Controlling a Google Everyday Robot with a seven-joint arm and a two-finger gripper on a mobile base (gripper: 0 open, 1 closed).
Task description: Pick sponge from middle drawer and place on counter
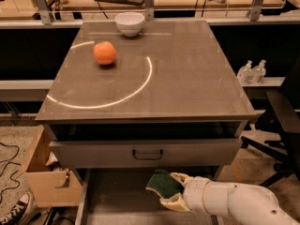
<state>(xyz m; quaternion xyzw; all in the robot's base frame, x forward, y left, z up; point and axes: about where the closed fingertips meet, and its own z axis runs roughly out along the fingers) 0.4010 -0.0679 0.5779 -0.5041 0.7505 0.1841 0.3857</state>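
The sponge (161, 183), dark green face showing, hangs above the grey floor of the open middle drawer (117, 196). My gripper (165, 189) is shut on it, one cream finger above and one below, at the end of the white arm entering from the lower right. The sponge is lifted off the drawer floor, just below the closed grey drawer front with the dark handle (147, 153). The counter (187, 74), grey-brown with a white arc line, lies above it.
An orange round fruit (104, 53) sits on the counter's left part and a white bowl (130, 23) at its back edge. A cardboard box (44, 182) stands on the floor left of the drawers. A black chair (281, 121) is at the right.
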